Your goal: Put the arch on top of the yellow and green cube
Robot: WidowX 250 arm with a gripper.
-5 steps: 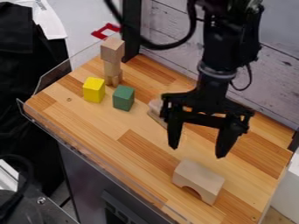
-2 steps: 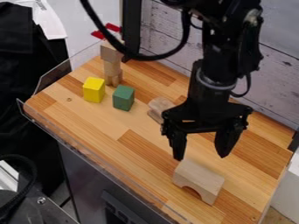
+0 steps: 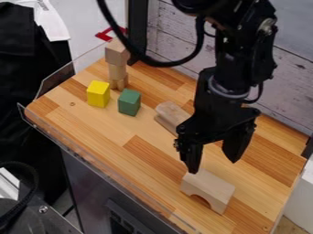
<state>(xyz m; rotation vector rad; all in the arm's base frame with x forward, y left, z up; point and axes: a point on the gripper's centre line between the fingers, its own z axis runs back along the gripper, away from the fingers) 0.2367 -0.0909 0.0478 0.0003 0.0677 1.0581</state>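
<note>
1. Whitewashed planks rise behind the back edge of the tabletop, which is laid in strips of pale and darker brown wood.
2. Clear panelling runs along its left end, and a black post stands by the far left corner.
3. Off to the left I see black cloth, some white material and a red object against the grey beyond.
4. Near that far left corner stands a little stack of plain wooden blocks.
5. Toward the left end sit a yellow cube and, just beside it but apart, a green cube.
6. Another pale wooden piece lies near the middle of the back edge.
7. As for the wooden arch, it rests toward the right end, its cutout facing the front edge.
8. Right above the arch's back side hangs the black end effector, open, tips well spread; I can't tell whether the nearer tip touches the wood.
</note>
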